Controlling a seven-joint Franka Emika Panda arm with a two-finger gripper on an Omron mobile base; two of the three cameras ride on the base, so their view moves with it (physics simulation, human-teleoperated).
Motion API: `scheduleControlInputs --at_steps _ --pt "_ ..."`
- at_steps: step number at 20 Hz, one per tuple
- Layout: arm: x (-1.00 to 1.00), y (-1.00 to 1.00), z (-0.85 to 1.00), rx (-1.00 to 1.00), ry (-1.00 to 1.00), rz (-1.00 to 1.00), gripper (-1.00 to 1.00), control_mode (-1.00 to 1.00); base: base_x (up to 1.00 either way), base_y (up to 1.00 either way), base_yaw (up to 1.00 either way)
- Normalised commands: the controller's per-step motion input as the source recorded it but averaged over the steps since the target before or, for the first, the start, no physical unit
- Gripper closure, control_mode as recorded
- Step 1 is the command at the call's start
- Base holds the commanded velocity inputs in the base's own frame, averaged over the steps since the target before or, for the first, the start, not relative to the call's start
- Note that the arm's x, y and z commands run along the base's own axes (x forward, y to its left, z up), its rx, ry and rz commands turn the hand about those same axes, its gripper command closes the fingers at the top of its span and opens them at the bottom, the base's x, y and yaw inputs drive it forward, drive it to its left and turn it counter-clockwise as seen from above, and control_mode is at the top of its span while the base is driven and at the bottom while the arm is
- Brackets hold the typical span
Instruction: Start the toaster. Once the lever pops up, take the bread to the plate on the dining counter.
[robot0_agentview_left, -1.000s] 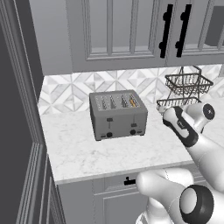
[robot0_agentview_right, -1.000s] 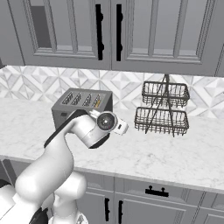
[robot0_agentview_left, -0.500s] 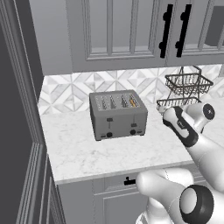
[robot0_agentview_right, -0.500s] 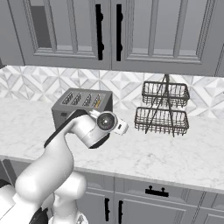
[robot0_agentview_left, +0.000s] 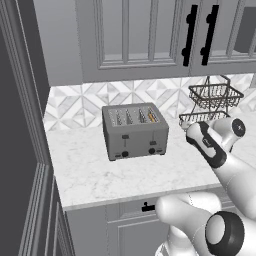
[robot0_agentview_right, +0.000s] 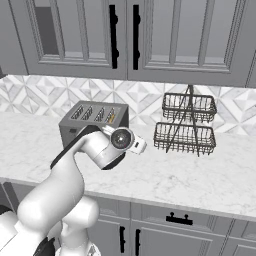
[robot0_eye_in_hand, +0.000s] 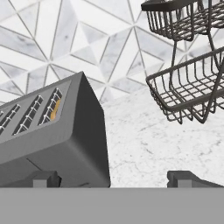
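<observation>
The grey four-slot toaster (robot0_agentview_left: 135, 131) stands on the marble countertop against the tiled wall. Its lever (robot0_agentview_left: 152, 143) is the right-hand black tab on the front, beside the left twin tab (robot0_agentview_left: 125, 136). The bread (robot0_agentview_left: 151, 116) sits in the rightmost slot, showing as a tan edge (robot0_eye_in_hand: 54, 109) in the hand view. My gripper (robot0_eye_in_hand: 113, 179) is open, low over the counter just right of the toaster (robot0_eye_in_hand: 57, 140), with nothing between its fingertips (robot0_eye_in_hand: 43, 178). In the right base view the wrist hovers in front of the toaster (robot0_agentview_right: 95, 120). The plate and the dining counter are out of view.
A two-tier dark wire basket rack (robot0_agentview_left: 212, 102) (robot0_agentview_right: 185, 125) (robot0_eye_in_hand: 188, 78) stands on the counter right of the toaster. Grey wall cabinets with black handles (robot0_agentview_left: 187, 35) hang above. A tall dark panel (robot0_agentview_left: 20, 150) closes off the counter's left end.
</observation>
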Motion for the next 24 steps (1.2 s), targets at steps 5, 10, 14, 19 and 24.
scheduleControlInputs --at_steps 5,10,14,19,24 --pt "0.00 0.00 0.00 0.00 0.00 0.00 -1.00 -1.00 0.00 0.00 0.00" --pt "0.00 0.00 0.00 0.00 0.00 0.00 -1.00 -1.00 0.00 0.00 0.00" --pt "0.00 0.00 0.00 0.00 0.00 0.00 -1.00 -1.00 0.00 0.00 0.00" --pt "0.00 0.00 0.00 0.00 0.00 0.00 -1.00 -1.00 0.00 0.00 0.00" --pt "0.00 0.00 0.00 0.00 0.00 0.00 -1.00 -1.00 0.00 0.00 0.00"
